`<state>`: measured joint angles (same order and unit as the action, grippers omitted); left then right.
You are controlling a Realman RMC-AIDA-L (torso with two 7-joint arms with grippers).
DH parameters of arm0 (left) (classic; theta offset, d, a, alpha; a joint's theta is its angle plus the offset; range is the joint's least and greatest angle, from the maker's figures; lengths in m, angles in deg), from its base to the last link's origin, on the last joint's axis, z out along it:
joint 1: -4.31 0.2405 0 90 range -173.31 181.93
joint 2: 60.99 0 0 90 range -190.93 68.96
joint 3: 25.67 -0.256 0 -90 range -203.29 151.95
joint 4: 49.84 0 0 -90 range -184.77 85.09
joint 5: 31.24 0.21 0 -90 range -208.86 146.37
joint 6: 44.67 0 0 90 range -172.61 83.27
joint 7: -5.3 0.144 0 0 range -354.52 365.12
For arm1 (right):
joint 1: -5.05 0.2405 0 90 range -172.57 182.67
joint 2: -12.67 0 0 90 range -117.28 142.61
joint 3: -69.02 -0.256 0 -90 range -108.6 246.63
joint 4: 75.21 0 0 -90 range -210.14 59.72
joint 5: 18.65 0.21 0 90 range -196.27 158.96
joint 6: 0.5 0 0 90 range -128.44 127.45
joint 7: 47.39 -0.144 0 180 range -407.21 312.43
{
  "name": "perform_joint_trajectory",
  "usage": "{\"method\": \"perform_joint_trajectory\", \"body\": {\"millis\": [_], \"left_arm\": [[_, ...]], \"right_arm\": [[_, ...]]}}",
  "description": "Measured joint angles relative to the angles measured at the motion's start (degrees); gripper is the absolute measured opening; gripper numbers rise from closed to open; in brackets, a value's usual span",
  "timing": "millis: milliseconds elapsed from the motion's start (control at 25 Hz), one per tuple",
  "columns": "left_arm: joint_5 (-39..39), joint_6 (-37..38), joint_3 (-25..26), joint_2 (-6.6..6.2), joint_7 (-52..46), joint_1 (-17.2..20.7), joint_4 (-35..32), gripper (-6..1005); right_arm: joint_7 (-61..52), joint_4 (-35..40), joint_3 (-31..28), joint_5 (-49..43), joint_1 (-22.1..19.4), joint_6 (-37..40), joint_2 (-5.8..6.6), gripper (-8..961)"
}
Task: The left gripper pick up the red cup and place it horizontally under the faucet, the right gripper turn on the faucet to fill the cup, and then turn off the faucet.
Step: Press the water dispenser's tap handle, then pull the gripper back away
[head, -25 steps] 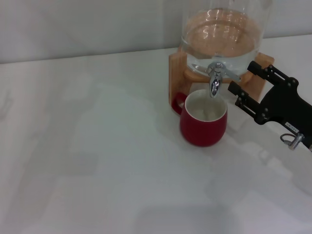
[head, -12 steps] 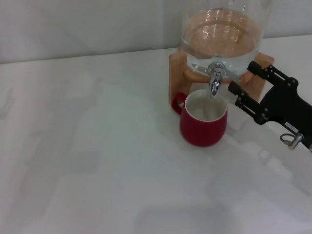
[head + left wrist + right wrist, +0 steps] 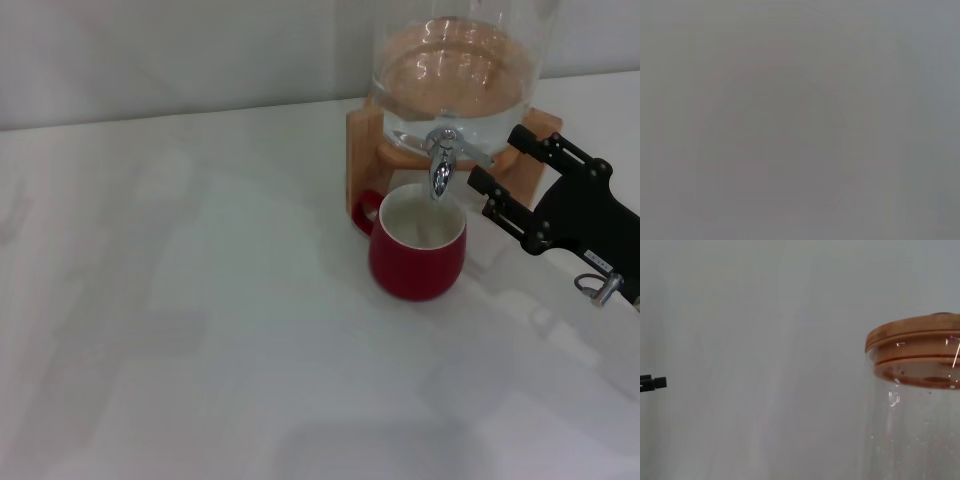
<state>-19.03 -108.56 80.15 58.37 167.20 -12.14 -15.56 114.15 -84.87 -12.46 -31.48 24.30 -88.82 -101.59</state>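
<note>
The red cup (image 3: pixel 417 255) stands upright on the white table, right under the spout of the chrome faucet (image 3: pixel 443 160). Its handle points toward the wooden stand. The faucet sits on the clear glass dispenser (image 3: pixel 455 75), and its lever points toward my right gripper (image 3: pixel 495 157). That gripper is open to the right of the faucet, with its two flat jaws apart and the lever's tip between them. I cannot tell whether a jaw touches the lever. My left gripper is out of view, and the left wrist view shows only blank grey.
The wooden stand (image 3: pixel 364 150) holds the dispenser at the table's back. The right wrist view shows the glass wall and wooden lid (image 3: pixel 915 352) of the dispenser against a pale wall. The white table (image 3: pixel 200 300) stretches left and forward of the cup.
</note>
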Motion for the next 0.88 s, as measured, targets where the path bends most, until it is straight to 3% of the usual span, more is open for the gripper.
{"method": "perform_joint_trajectory", "body": {"millis": [880], "left_arm": [[0.0,0.0,0.0,0.00,0.0,-0.1,0.0,888]], "right_arm": [[-0.1,0.0,-0.1,0.0,0.0,0.1,0.18,617]]}}
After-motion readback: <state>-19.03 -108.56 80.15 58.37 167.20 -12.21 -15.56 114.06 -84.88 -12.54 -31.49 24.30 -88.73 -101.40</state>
